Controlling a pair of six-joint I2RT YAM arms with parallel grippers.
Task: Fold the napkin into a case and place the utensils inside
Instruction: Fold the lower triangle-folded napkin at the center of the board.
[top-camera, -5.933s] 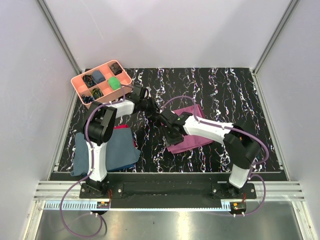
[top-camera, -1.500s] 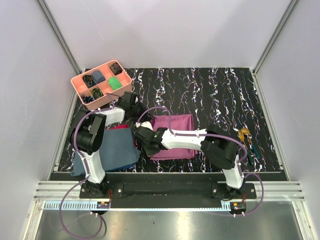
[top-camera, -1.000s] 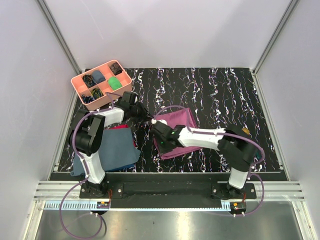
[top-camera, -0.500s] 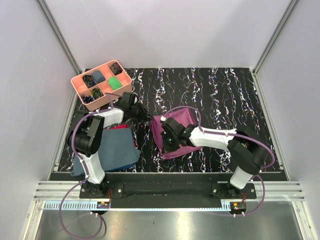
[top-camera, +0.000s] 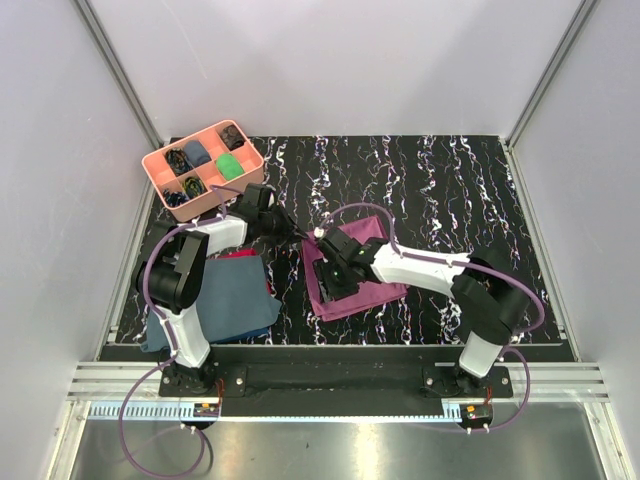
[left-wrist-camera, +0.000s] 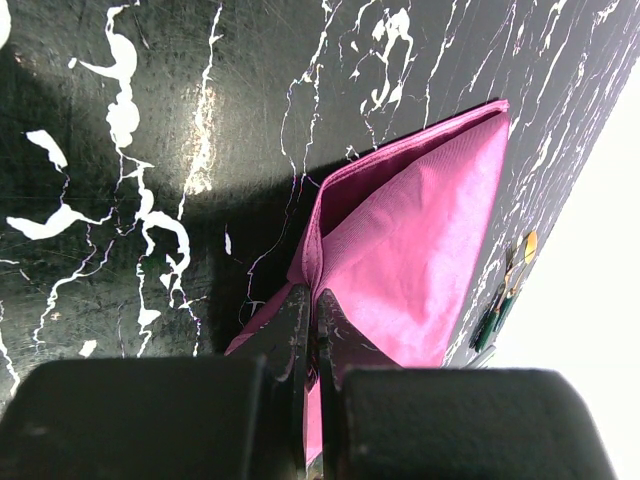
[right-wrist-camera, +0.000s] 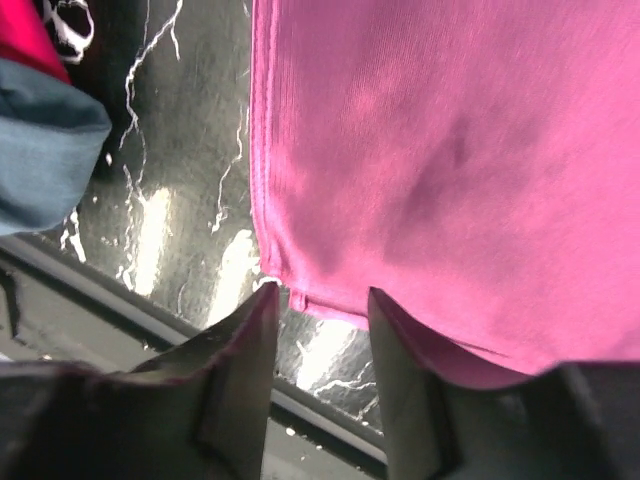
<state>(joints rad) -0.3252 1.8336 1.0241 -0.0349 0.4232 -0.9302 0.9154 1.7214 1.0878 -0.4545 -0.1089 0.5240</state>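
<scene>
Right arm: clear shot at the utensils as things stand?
Probably yes. The right gripper stands open and empty over the napkin's edge; the utensils lie on bare table past the napkin, with nothing seen between. The left gripper only pinches the napkin's corner.

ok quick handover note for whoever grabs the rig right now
Left pincer: shut on a corner of the napkin.
Right pincer: open, low over the napkin's near edge, holding nothing.
Utensils: on the table to the right of the napkin, apart from it.
Done: napkin lies doubled over, at least two layers showing.
Left: fold it into a narrow case, then slide the utensils inside.
</scene>
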